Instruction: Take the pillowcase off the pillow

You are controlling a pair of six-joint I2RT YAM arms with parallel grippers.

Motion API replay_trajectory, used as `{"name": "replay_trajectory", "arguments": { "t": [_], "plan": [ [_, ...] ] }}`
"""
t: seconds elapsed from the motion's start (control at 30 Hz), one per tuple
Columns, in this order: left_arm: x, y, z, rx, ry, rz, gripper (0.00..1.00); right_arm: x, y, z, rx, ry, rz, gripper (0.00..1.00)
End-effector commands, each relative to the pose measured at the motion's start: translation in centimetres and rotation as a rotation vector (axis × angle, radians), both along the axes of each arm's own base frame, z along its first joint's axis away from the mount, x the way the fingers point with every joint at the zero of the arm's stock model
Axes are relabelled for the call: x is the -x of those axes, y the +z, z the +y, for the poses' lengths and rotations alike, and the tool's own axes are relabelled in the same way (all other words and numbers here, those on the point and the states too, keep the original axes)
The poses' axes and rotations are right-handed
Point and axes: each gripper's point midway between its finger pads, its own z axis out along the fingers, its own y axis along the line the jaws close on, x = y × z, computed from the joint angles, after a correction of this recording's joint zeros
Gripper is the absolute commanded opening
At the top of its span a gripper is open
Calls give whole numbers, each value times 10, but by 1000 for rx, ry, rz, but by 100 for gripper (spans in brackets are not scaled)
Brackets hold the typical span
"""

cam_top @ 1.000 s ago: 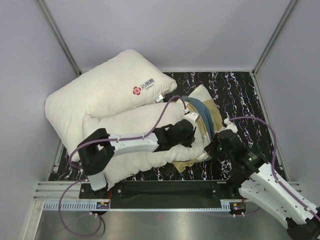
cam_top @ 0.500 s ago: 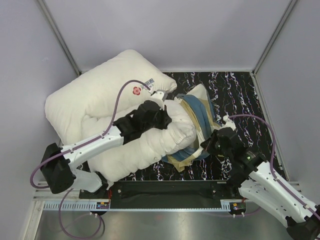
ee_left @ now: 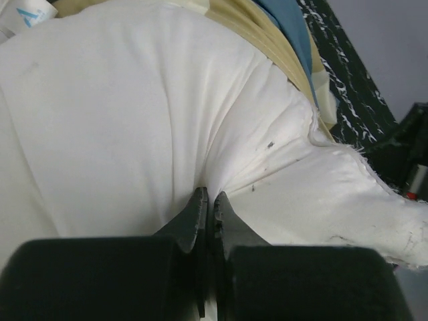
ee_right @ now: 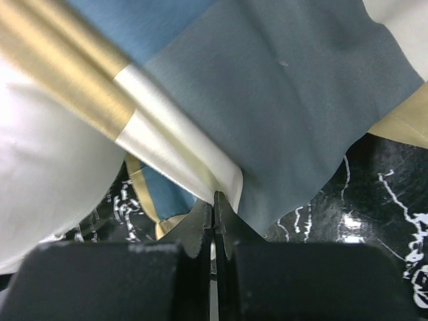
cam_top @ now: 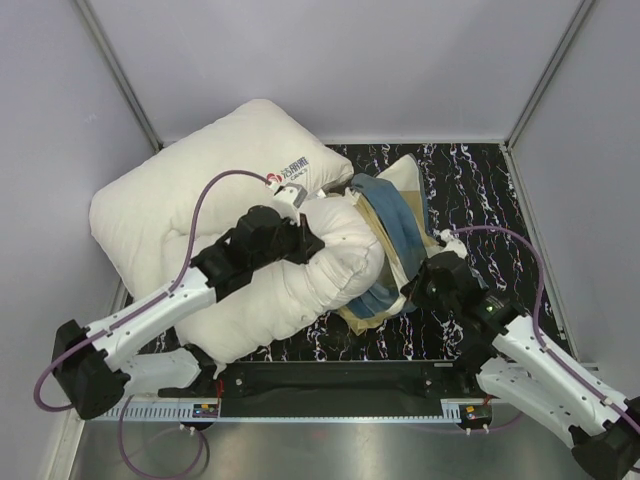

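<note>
marbled black table (cam_top: 480, 190): left claw (ee_left: 208, 200) pinches the pillow (ee_left: 120, 120), right claw (ee_right: 214, 200) pinches the pillowcase (ee_right: 287, 114) hem.

Your left end effector (ee_left: 208, 200) pinches a fold of the white pillow (ee_left: 120, 114). The tan-and-blue pillowcase (ee_left: 284, 27) bunches beyond it.

overhead camera looks down from 6 o'clock; both wrist cameras press close, sharing the pillowcase (cam_top: 395, 212) with it.

Left blocked by pillow (cam_top: 300, 290), logo pillow (cam_top: 200, 180); table (cam_top: 480, 180) bare right.
</note>
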Motion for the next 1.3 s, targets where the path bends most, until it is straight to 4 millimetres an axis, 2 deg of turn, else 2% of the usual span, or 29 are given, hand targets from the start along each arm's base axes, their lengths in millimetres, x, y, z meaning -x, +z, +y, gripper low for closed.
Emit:
{"name": "replay_trajectory", "arguments": {
  "t": [0.0, 0.07, 0.1, 0.17, 0.2, 0.27, 0.3, 0.37, 0.43, 0.47, 0.5, 0.57, 0.6, 0.7, 0.77, 1.0, 1.17, 1.27],
  "plan": [
    [19, -37, 36, -77, -7, 30, 0, -9, 4, -2, 68, 5, -17, 0],
    [33, -41, 36, -30, -34, 27, 0, -17, 1, 0, 106, 14, -19, 0],
    [45, -62, 38, -48, -52, 58, 0, -26, 9, 0, 112, -6, -45, 0],
    [55, -68, 39, -35, -56, 62, 0, -34, 7, 0, 161, 0, -42, 0],
    [61, -76, 39, -44, -59, 73, 0, -42, 17, 1, 167, -10, -67, 0],
    [70, -96, 40, -60, -64, 111, 0, -49, 23, 1, 196, -12, -74, 2],
    [76, -101, 35, -62, -82, 119, 0, -54, 36, 4, 186, -11, -99, 2],
    [84, -119, 34, -89, -85, 154, 0, -56, 50, 2, 201, -11, -123, 7],
    [91, -127, 26, -100, -102, 162, 0, -61, 82, 1, 179, -15, -195, 8],
    [94, -135, 23, -118, -110, 177, 0, -61, 92, 0, 175, -14, -216, 17],
    [100, -136, 16, -116, -138, 176, 0, -63, 111, 1, 155, -14, -257, 23],
    [102, -146, 13, -147, -127, 193, 0, -62, 132, 0, 149, 5, -309, 55],
    [105, -148, 10, -147, -134, 195, 0, -64, 145, 1, 142, 9, -337, 79],
    [113, -155, 4, -144, -148, 215, 0, -71, 156, 3, 164, 24, -371, 94],
    [117, -158, 2, -136, -145, 228, 0, -81, 153, 7, 190, 34, -382, 100],
    [137, -163, -2, -113, -159, 254, 0, -119, 125, 32, 230, 60, -384, 100],
    [147, -164, -4, -122, -168, 253, 0, -144, 111, 37, 263, 43, -374, 100],
    [151, -164, -3, -132, -159, 249, 0, -150, 84, 38, 316, 54, -316, 100]
  ]
}}
